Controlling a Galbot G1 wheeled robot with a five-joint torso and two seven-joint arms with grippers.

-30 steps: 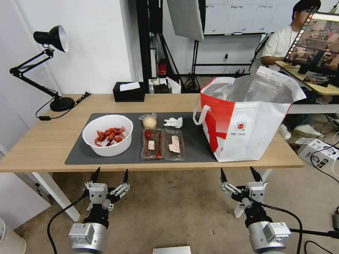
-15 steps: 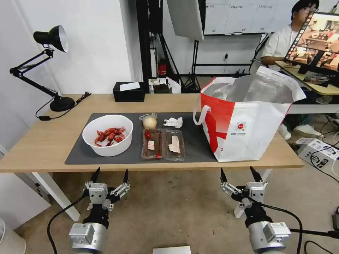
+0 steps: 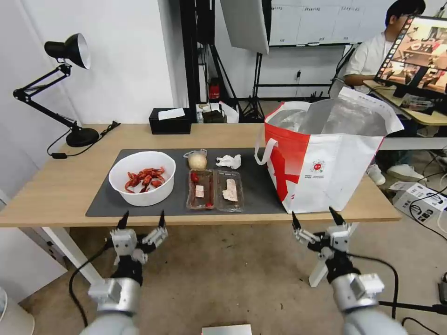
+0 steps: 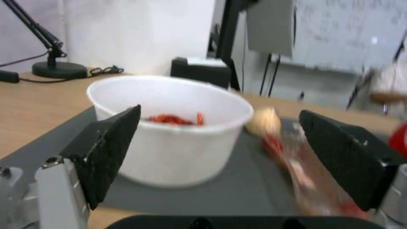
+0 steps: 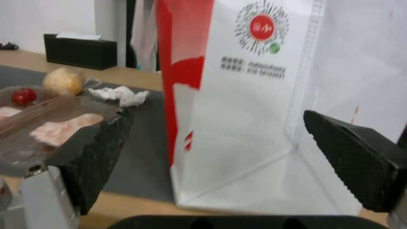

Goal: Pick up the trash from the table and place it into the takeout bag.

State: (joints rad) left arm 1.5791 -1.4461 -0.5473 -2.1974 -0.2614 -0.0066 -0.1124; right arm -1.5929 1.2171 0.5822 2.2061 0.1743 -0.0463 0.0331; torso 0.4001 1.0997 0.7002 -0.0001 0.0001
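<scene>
Two tools are hanging at the near edge of the worktop (image 3: pixel 60 186), both with fingers spread wide and gripping nothing. The left tool (image 3: pixel 142 218) is sitting just in front of the white bowl (image 3: pixel 142 179) of red crayfish shells (image 3: pixel 145 178); in the left wrist view that bowl (image 4: pixel 171 127) is showing between its two black fingers (image 4: pixel 111 149). The right tool (image 3: pixel 314 219) is sitting in front of the near lower corner of the takeout bag (image 3: pixel 326 158), and in the right wrist view the bag's red-and-white wall with the round red logo (image 5: pixel 262 27) is standing close ahead. The bowl is resting at the left end of the dark grey mat (image 3: pixel 107 207). Just beside it, to the right, two clear plastic trays (image 3: pixel 215 190) with food scraps are lying side by side, touching each other. Behind the trays the beige ball in clear wrap (image 3: pixel 197 160) and the crumpled white tissue (image 3: pixel 229 161) are lying near each other but apart. The takeout bag is standing upright and open at the mat's right end, foil lining showing, one white loop handle (image 3: pixel 264 151) drooping toward the tissue. A black tissue box (image 3: pixel 170 121) and a black desk lamp (image 3: pixel 70 56) are standing at the far side of the worktop.
</scene>
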